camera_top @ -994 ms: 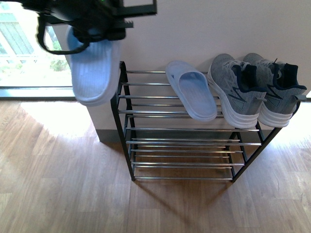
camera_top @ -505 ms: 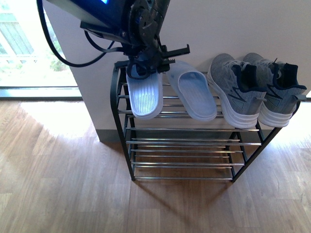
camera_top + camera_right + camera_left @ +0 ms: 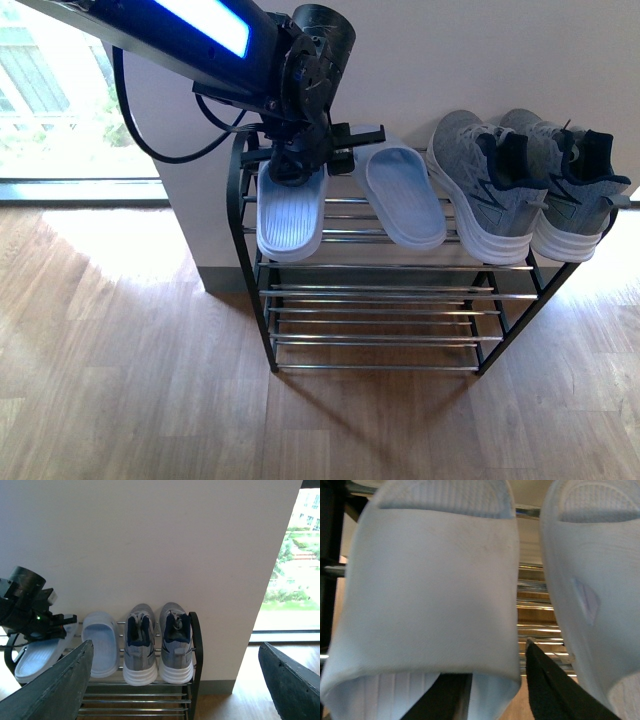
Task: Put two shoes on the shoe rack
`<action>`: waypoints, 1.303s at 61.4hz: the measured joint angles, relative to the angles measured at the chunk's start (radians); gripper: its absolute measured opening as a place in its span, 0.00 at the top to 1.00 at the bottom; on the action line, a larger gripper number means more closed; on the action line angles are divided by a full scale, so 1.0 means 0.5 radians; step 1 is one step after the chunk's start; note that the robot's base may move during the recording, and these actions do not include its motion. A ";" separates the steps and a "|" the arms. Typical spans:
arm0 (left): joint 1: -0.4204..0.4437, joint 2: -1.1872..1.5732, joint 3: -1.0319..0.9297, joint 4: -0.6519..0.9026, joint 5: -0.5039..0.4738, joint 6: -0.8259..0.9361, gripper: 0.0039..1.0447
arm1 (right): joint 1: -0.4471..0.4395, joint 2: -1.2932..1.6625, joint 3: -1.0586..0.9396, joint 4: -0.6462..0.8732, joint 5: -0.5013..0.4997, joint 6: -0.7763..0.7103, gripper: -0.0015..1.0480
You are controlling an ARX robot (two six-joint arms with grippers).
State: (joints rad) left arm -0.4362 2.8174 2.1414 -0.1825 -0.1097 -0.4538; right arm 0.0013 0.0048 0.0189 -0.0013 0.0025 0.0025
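Left tool releasing slide, now lower on rack top tier.

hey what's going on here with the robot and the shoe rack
The left gripper is releasing a pale blue slide at its toe end, on the left end of the rack's top tier. Its mate lies just beside it, and two grey sneakers sit at the right end. The right gripper is open and well back from the rack, holding nothing.
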 joint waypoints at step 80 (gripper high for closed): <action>0.178 -3.636 -3.630 1.684 -0.447 0.752 0.49 | 0.000 0.000 0.000 0.001 -0.004 0.000 0.09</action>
State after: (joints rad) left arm -0.3473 0.9993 0.3264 0.6594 -0.3332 -0.0776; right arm 0.0013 0.0048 0.0189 -0.0010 0.0006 0.0025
